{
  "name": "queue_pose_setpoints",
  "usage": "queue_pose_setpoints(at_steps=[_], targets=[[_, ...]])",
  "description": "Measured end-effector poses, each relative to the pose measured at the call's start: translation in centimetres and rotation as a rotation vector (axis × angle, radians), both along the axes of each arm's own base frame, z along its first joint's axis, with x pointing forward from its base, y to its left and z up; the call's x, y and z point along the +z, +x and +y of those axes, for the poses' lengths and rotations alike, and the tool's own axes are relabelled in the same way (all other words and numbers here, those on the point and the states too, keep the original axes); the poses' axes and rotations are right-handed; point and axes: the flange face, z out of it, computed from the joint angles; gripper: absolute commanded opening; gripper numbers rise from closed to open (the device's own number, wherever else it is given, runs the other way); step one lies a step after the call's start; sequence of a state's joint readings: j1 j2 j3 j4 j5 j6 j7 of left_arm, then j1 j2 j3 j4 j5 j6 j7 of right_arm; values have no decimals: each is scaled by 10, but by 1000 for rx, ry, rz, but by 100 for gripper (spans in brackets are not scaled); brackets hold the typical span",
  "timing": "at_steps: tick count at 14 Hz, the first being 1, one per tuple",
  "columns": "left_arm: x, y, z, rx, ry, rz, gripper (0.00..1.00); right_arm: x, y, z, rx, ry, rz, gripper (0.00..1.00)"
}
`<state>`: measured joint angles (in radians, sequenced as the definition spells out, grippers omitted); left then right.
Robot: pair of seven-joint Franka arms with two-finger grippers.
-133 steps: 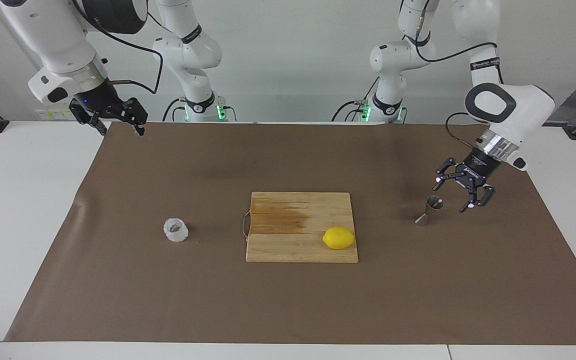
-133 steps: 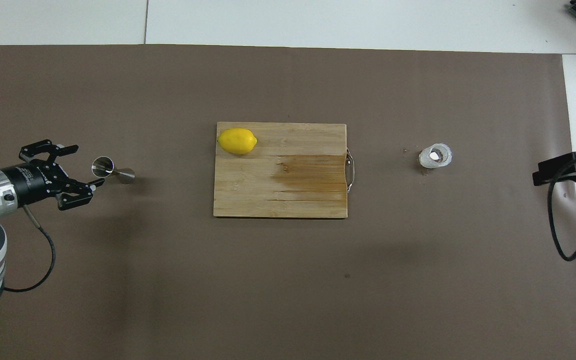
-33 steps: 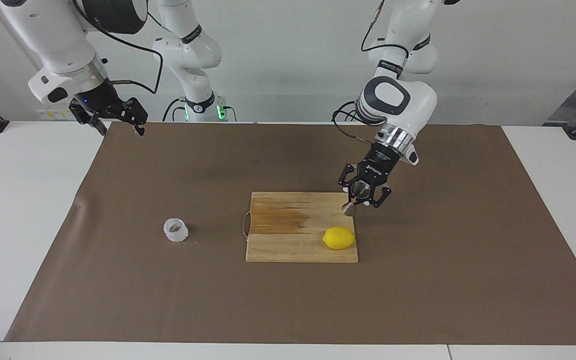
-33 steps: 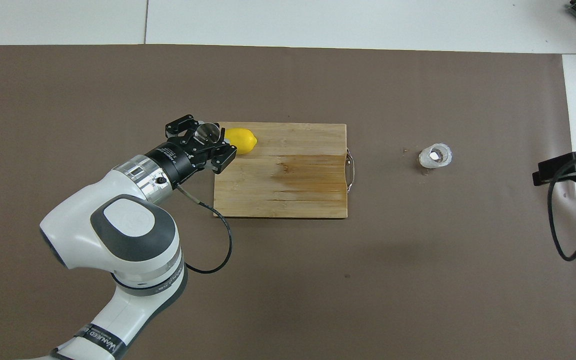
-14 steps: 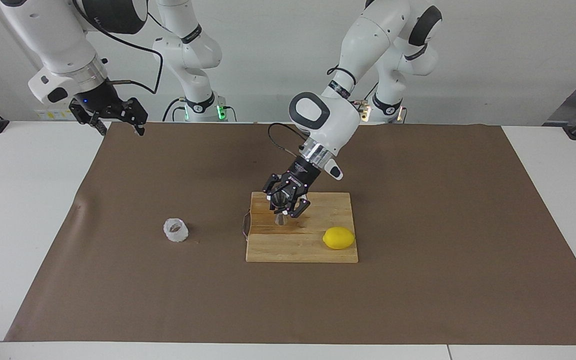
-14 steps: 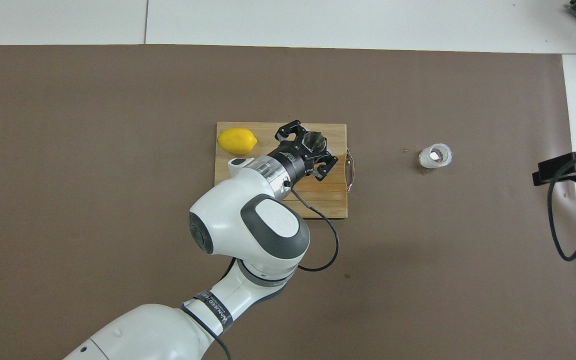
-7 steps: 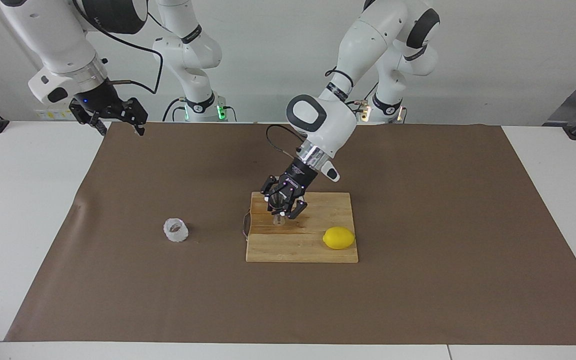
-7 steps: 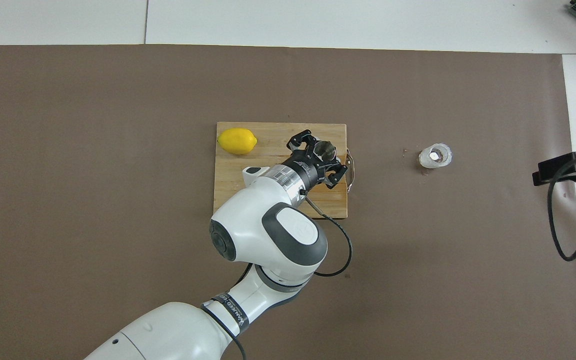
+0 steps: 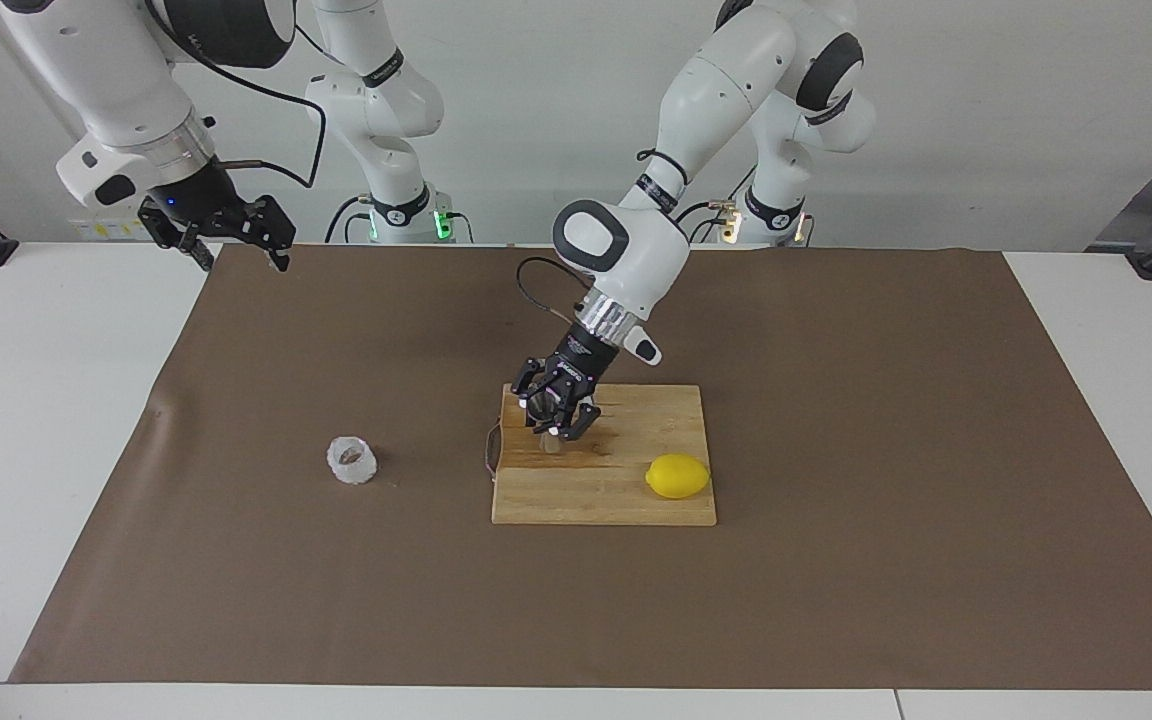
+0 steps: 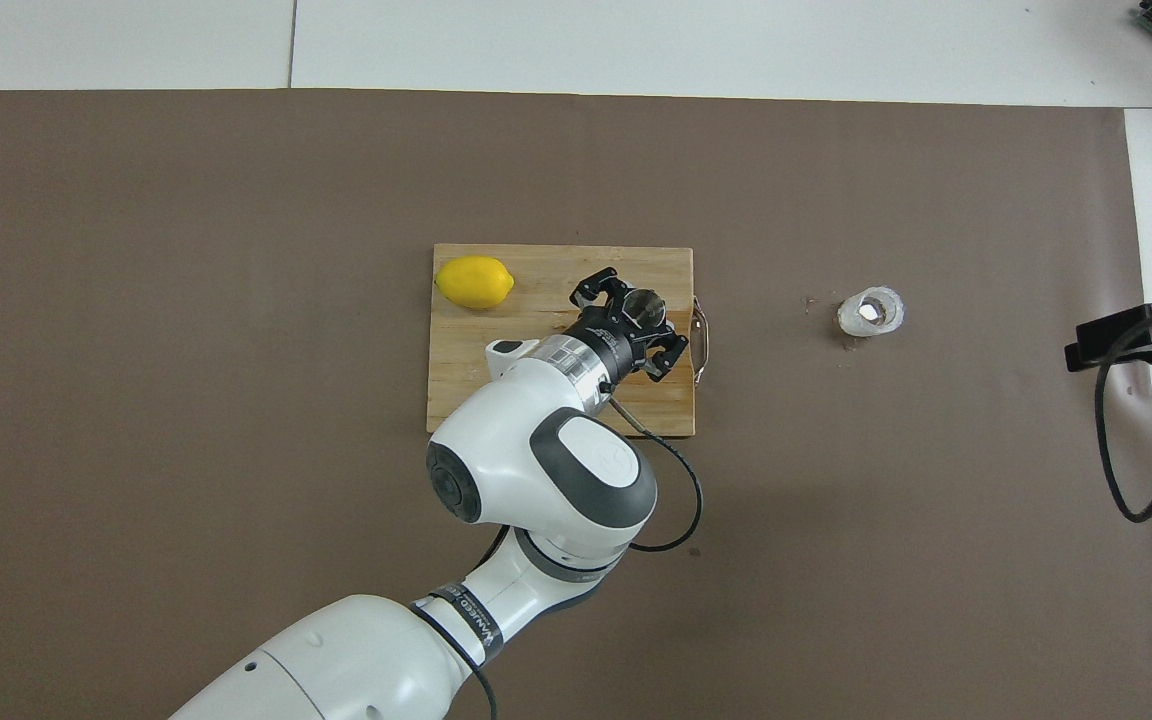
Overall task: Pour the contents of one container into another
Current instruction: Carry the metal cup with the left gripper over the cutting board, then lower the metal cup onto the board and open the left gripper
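The steel jigger [image 9: 551, 441] is in my left gripper [image 9: 555, 412], which is shut on it and holds it upright low over the handle end of the wooden cutting board [image 9: 626, 503]. I cannot tell if its base touches the board. In the overhead view the jigger's open mouth [image 10: 647, 304] shows between the left gripper's [image 10: 638, 322] fingers. The squat whitish ridged cup [image 9: 352, 460] stands on the brown mat beside the board, toward the right arm's end; it also shows in the overhead view [image 10: 870, 312]. My right gripper [image 9: 239, 243] waits open over the mat's side edge.
A yellow lemon [image 9: 678, 476] lies on the board's corner farthest from the robots, at the left arm's end, and shows in the overhead view [image 10: 475, 282]. The board [image 10: 451, 340] has a wire handle [image 10: 702, 345] facing the cup. Brown crumbs lie by the cup.
My left gripper has carried the jigger from the left arm's end of the table over the board to its handle end, and has sunk lower in the last half second. The right arm has not moved.
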<state>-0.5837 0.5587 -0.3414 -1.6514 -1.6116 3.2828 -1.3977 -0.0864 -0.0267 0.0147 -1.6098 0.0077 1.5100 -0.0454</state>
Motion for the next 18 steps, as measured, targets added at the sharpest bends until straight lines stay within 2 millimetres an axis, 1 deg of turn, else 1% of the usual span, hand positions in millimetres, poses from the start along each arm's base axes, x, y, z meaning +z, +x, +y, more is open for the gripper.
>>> queue_pose_setpoints(at_steps=[5, 7, 9, 11, 12, 13, 18], targets=[[-8, -1, 2, 9, 15, 7, 7, 0, 0, 0, 0, 0, 0, 100], [-9, -1, 2, 12, 18, 7, 16, 0, 0, 0, 0, 0, 0, 100], [-10, -2, 2, 12, 19, 9, 34, 0, 0, 0, 0, 0, 0, 100], [-11, -2, 2, 14, 20, 12, 43, 0, 0, 0, 0, 0, 0, 100], [-12, -2, 2, 16, 19, 15, 45, 0, 0, 0, 0, 0, 0, 100], [-14, -3, 2, 18, 20, 18, 50, 0, 0, 0, 0, 0, 0, 100], [-15, -3, 3, 20, 22, 20, 53, 0, 0, 0, 0, 0, 0, 100]])
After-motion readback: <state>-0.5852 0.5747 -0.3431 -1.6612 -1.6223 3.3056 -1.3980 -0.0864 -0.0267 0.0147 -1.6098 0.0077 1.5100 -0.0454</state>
